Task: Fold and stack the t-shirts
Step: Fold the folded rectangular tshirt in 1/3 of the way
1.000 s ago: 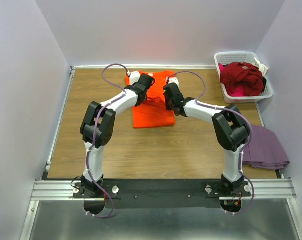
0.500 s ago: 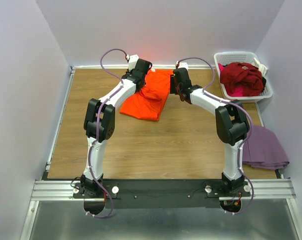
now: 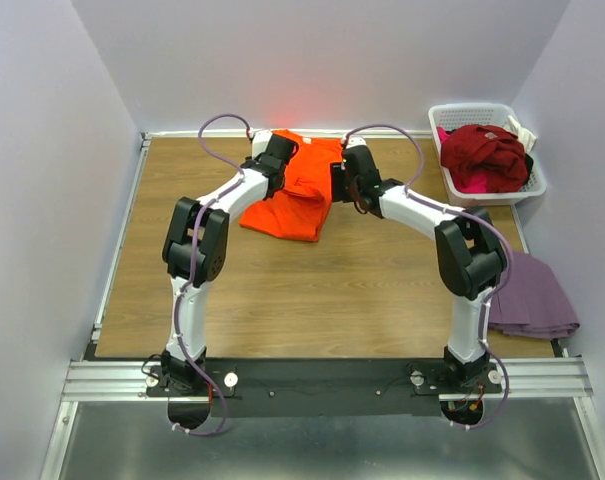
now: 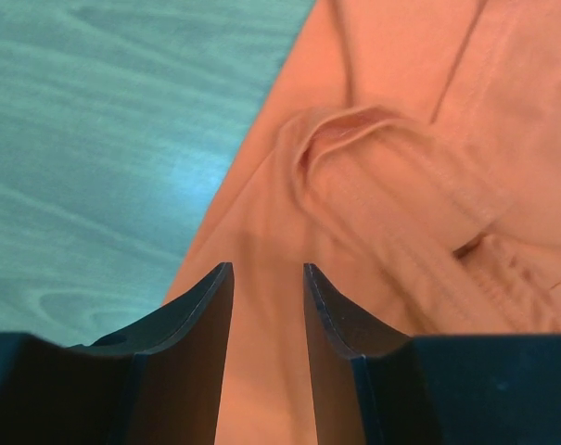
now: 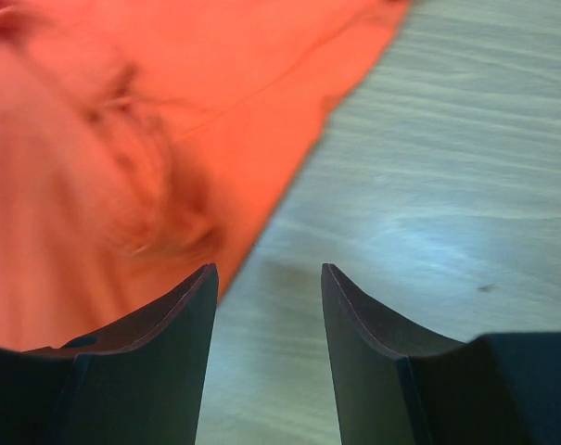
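A bright orange t-shirt (image 3: 292,205) lies crumpled and askew at the back middle of the table. My left gripper (image 3: 282,160) is over its left part. In the left wrist view that gripper (image 4: 268,269) is open just above the orange t-shirt (image 4: 401,139), with nothing between the fingers. My right gripper (image 3: 344,180) is at the shirt's right edge. The right wrist view shows it (image 5: 269,269) open over bare wood, the orange t-shirt (image 5: 122,111) beside its left finger. A dark red t-shirt (image 3: 482,152) is heaped in the basket, over a pink one (image 3: 464,183). A folded mauve-purple t-shirt (image 3: 532,295) lies at the right edge.
The white slatted basket (image 3: 462,108) stands at the back right corner. The wooden table (image 3: 166,306) is walled at the back and on both sides. Both arms reach up from the near rail and bend in toward the back middle.
Both grippers have opened and let go of the orange t-shirt. It went from lying straight but creased across the middle to a skewed heap nearer the back wall, and both arms moved back with it.
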Available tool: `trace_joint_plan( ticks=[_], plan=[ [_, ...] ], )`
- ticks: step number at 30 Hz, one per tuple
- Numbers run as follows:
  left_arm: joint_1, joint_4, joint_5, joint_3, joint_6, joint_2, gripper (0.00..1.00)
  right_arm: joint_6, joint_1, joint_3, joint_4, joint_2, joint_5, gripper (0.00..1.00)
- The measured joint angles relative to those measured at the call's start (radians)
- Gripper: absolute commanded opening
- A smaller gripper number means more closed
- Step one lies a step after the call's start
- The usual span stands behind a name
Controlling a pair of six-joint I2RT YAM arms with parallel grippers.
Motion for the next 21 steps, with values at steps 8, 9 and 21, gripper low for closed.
trace_joint_plan(
  ticks=[8, 9, 21],
  plan=[
    [0.038, 0.018, 0.030, -0.236, -0.029, -0.089, 0.42, 0.010, 0.166, -0.011, -0.002, -0.023, -0.077, 0.56],
    [0.043, 0.021, 0.044, -0.271, -0.031, -0.098, 0.42, 0.013, 0.181, -0.011, -0.003, -0.023, -0.086, 0.56],
    [0.055, 0.107, 0.094, -0.379, -0.064, -0.150, 0.39, 0.058, 0.204, -0.060, -0.003, 0.026, -0.159, 0.53]
  ],
)
